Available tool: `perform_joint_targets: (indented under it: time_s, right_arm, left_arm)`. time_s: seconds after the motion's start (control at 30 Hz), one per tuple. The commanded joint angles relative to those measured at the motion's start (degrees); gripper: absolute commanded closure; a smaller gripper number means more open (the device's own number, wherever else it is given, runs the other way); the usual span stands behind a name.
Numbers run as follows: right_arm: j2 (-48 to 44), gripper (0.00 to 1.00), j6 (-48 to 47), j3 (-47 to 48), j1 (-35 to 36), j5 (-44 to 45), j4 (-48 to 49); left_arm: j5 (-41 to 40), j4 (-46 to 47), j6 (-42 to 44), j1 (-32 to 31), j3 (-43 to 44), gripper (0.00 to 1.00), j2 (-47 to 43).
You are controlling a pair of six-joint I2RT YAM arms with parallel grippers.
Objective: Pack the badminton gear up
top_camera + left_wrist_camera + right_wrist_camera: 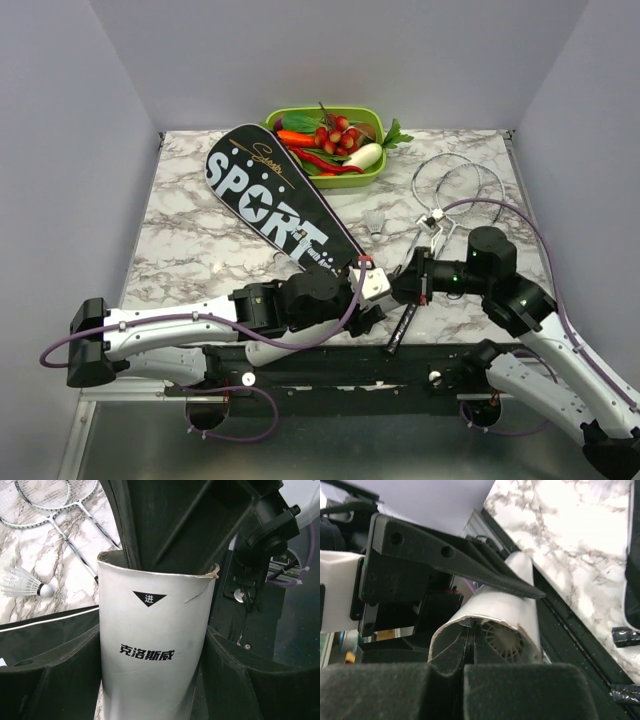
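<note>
Left gripper (378,292): jaws clamped across white cardboard tube (155,630). Right gripper (470,641): jaws pressed together, tips inside tube mouth. Shuttlecock (25,584) and rackets (50,502) lay beyond left jaws.

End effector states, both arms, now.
Left end effector: closed on the white tube.
Right end effector: closed, tips at the tube's open end, nothing visibly held.

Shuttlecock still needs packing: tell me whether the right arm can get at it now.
Probably not yet: the right gripper looks shut with its tips inside the white tube. Otherwise the shuttlecock lies in the open nearby.
</note>
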Motion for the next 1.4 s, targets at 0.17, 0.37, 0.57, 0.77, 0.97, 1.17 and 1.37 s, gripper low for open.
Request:
perform_joint_targets:
  time_s: [0.17,0.37,0.57,0.77,0.97,1.17,1.37]
  right_arm:
    - [2.9,0.89,2.7,0.4,8.0,6.2,2.5]
    - [0.2,0.46,-0.3,4.4,8.2,12.6,-5.3]
    - [0.3,0.33,-5.2,15.0,8.2,23.0,-19.3]
    - [6.9,0.29,-10.4,22.4,8.0,37.3,-23.4]
    - [22.6,0.28,-18.0,27.5,2.1,42.4,-20.0]
    - [36.2,0.26,-25.7,30.5,-9.5,33.4,-10.9]
    - [54.4,0.20,-33.4,42.8,-11.2,31.7,-13.6]
  left_arm:
    - [0.7,5.0,0.9,-0.1,-3.5,1.00,-4.3]
    - [0.2,5.3,-0.2,-0.2,-6.4,1.00,-8.3]
    - [-1.6,6.3,-2.3,-0.1,-10.5,1.00,-12.4]
    - [-2.4,7.5,-4.2,-0.2,-13.7,1.00,-14.7]
    - [-2.5,8.7,-7.6,-0.1,-16.7,1.00,-17.4]
    - [-4.5,8.2,-9.1,-0.2,-18.1,1.00,-20.4]
    - [-5.8,7.3,-9.4,-0.1,-18.0,1.00,-22.4]
